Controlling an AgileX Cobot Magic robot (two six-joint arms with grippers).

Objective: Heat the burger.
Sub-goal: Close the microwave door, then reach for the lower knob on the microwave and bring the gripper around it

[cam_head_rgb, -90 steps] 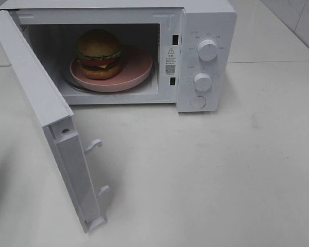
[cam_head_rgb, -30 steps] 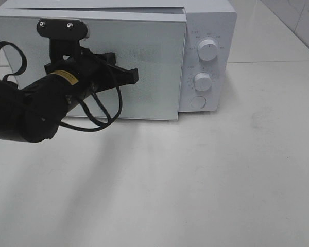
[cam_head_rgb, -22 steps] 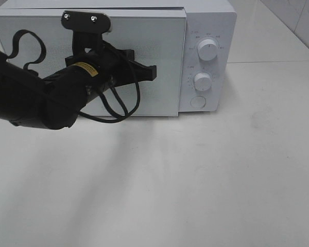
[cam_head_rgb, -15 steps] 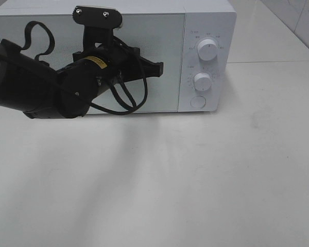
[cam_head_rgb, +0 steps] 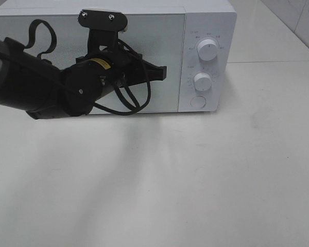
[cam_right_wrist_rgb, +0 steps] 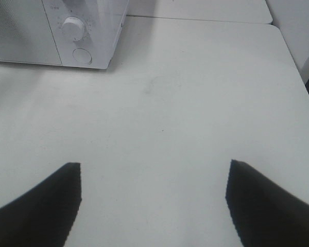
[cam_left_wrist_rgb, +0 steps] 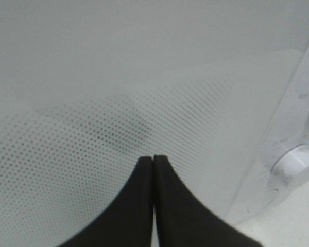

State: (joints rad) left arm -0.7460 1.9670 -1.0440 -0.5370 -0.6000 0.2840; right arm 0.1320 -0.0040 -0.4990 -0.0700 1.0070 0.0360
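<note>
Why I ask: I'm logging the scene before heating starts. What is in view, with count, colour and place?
microwave: one, white, at the back of the table.
door: one, white with a dotted window, shut, on the microwave's front.
knobs: two, white, one above the other on the panel right of the door.
button: one, white, round, below the lower knob.
table: one, white, under everything.
left arm: one, black with a looped cable, reaching in from the left.
left claw: one, black, shut, tips at the door near its right edge.
right claw: one, black, open, over bare table right of the microwave.
</note>
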